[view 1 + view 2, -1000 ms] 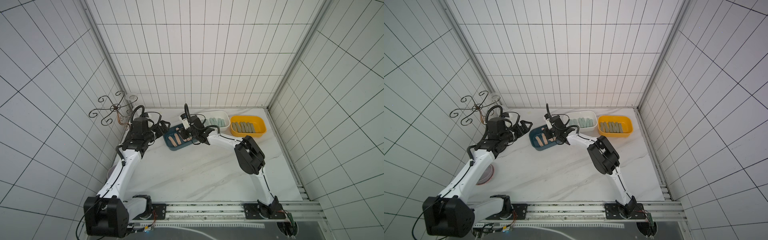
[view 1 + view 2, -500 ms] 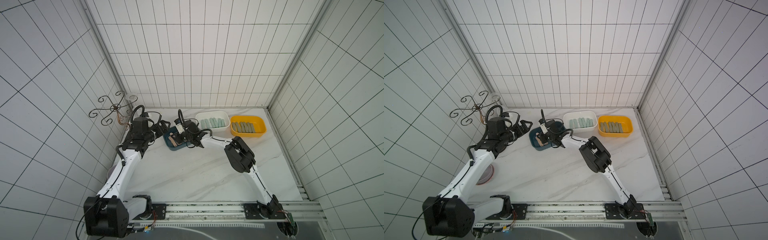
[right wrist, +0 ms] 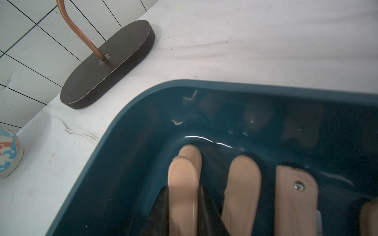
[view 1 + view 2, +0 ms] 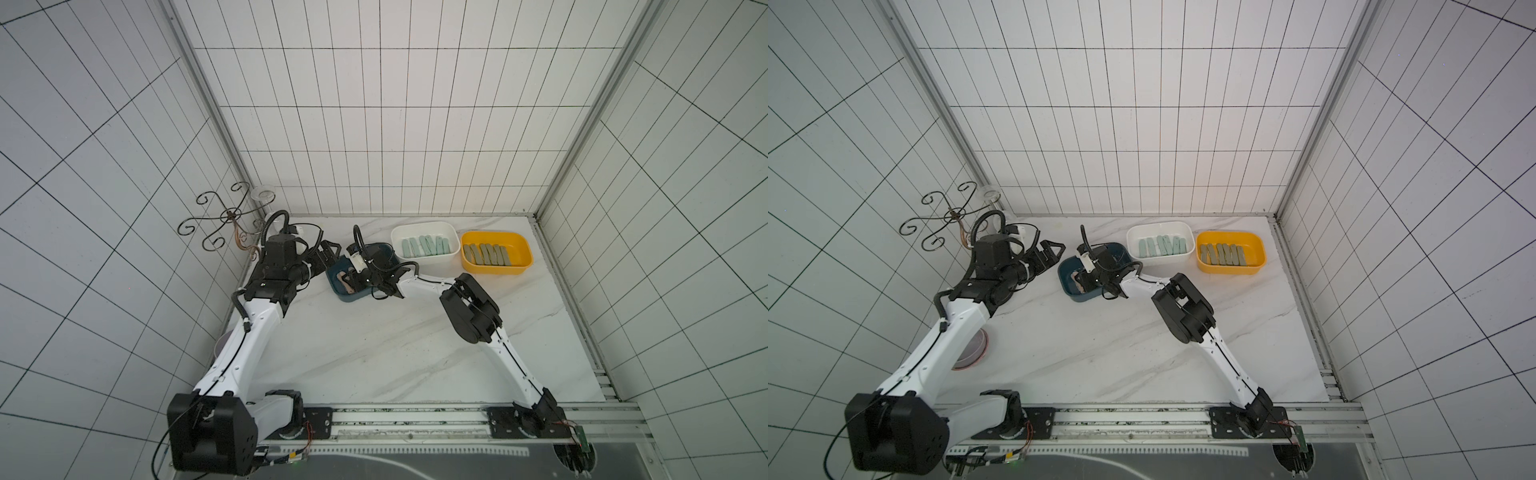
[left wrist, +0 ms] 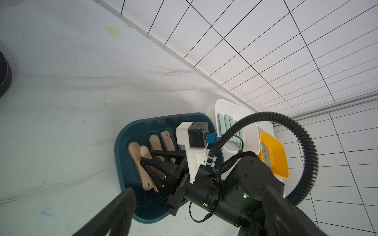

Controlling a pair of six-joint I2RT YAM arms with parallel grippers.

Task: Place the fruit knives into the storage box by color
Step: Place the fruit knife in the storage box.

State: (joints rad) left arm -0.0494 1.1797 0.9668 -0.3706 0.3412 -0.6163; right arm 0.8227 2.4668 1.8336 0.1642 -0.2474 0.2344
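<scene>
Peach knife [image 3: 184, 183] sits between right fingers [image 3: 206, 208] (inside blue box [image 3: 131, 163]).

No text, label, number or sign was legible; a tiny mark on the wrist camera [image 5: 197, 135] was unreadable.

A dark teal plastic tub [image 4: 349, 297], a white plastic tub [image 4: 440, 264] and a yellow plastic tub [image 4: 494, 269] are set in a row on a white marble-veined tabletop [image 4: 374, 353], with a dark oval stand base [image 3: 106, 67] near the teal one.
</scene>
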